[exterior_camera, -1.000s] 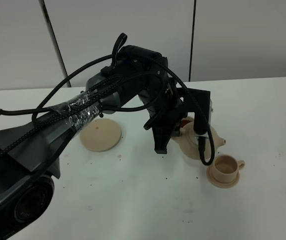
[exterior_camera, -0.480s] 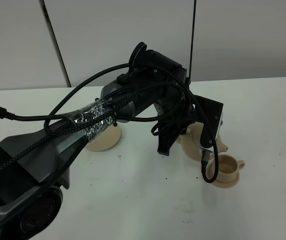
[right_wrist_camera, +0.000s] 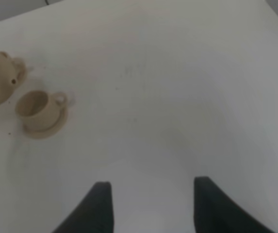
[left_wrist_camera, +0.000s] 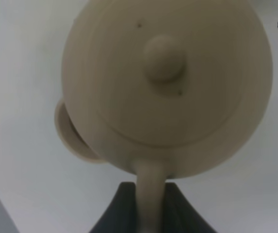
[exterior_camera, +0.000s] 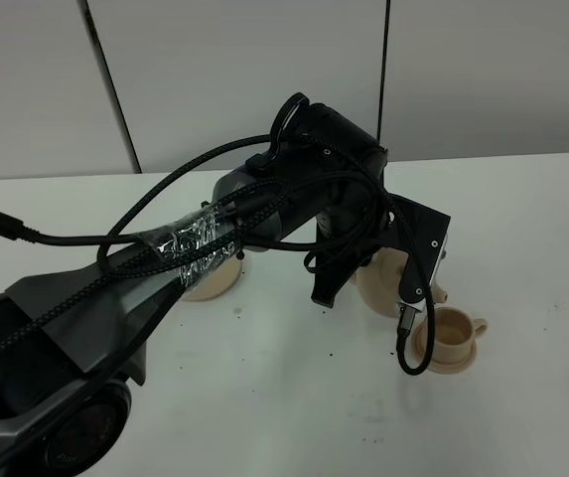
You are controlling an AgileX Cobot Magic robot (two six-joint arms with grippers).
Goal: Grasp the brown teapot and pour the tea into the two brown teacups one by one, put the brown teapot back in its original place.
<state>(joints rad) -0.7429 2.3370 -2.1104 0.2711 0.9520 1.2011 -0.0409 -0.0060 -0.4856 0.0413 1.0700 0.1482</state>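
Left gripper [left_wrist_camera: 151, 194] is clenched on the loop handle of the brown teapot [left_wrist_camera: 168, 87], lid knob facing the wrist camera. The teapot sits right of the white table's [exterior_camera: 294, 417] middle, spout just beside a teacup [exterior_camera: 450, 333] on its small saucer [exterior_camera: 441, 364]. The wide saucer [exterior_camera: 210, 285] lies left of centre. Right gripper [right_wrist_camera: 151, 204] has its jaws spread and holds nothing.

The brown teapot [left_wrist_camera: 177, 102] is one plain beige-tan all over, lid knob included, with a couple of tiny dark flecks. The teacup [exterior_camera: 450, 331] and the small saucer [exterior_camera: 445, 366] under it share that tan, and so does the wider saucer [exterior_camera: 214, 283]. The worktop [exterior_camera: 294, 397] is white, peppered with small dark specks. My left arm [exterior_camera: 294, 199] is black, with a band of shiny clear tape around black braided cables. My right gripper [right_wrist_camera: 151, 189] has dark grey fingers [right_wrist_camera: 100, 204]. The wall panels [exterior_camera: 244, 70] are pale grey with dark seams.
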